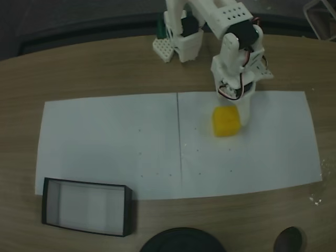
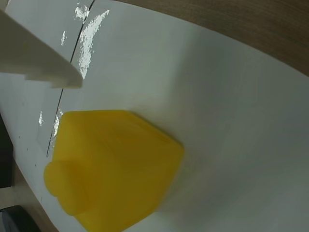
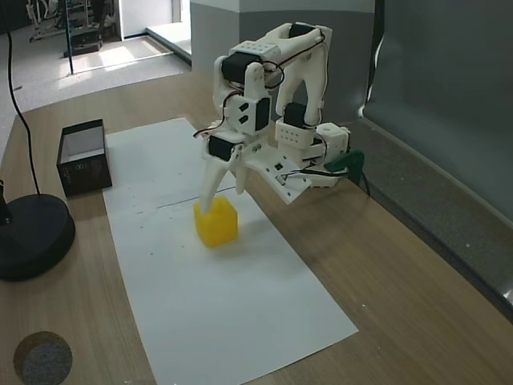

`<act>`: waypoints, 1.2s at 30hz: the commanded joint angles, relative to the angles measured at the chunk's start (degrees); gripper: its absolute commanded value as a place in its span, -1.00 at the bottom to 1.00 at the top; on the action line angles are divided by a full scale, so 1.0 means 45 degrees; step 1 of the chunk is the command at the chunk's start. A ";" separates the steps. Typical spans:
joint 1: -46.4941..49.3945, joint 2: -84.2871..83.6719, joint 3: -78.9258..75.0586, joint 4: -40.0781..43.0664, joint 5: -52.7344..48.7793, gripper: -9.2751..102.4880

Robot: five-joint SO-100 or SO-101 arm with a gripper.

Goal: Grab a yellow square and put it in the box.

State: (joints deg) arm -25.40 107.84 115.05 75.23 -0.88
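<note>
- Box (image 1: 86, 207): shallow rectangular tray, thin black walls, pale whitish bottom, nothing lying inside. Set on the wooden tabletop (image 1: 94, 68) at the lower left of a fixed view, just touching the near edge of the white paper (image 1: 115, 142); in another fixed view (image 3: 82, 156) at the far left, beside the paper's far corner.
- Yellow square (image 1: 227, 121): bright yellow cube with softly rounded edges, resting on the right half of the paper, just right of the thin dark line down the sheet's middle, well apart from the box.
- In the wrist view, cube (image 2: 111, 166) large and close, one rounded bump standing out at its lower left, faces smooth and slightly blurred, a soft shadow on the paper to its right.
- In another fixed view, cube (image 3: 216, 221) upright on the paper, near the middle of the sheet's width.
- Tool (image 1: 239, 107): white, pointing down, fingers spread and not clenched; one white finger (image 3: 211, 188) down at the cube's top edge, touching or just beside it, the other raised to the right. Whether the cube is truly pinched cannot be told; looks released.
- One white fingertip (image 2: 38, 58) entering the wrist view from the upper left, clear of the cube.
- Dark round base (image 3: 32, 237) on the tabletop to the left of the paper, near the box; dark round disc (image 3: 42, 357) closer to the camera.
</note>
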 commanded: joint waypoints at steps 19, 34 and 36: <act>0.0410 0.0137 0.1895 -0.2871 -0.0078 -0.19; 0.0918 0.0273 0.1855 -0.3027 -0.0605 -0.74; 0.1230 0.0469 0.1426 -0.2891 -0.0684 -0.73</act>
State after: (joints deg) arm -21.01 108.72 123.75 61.08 -3.78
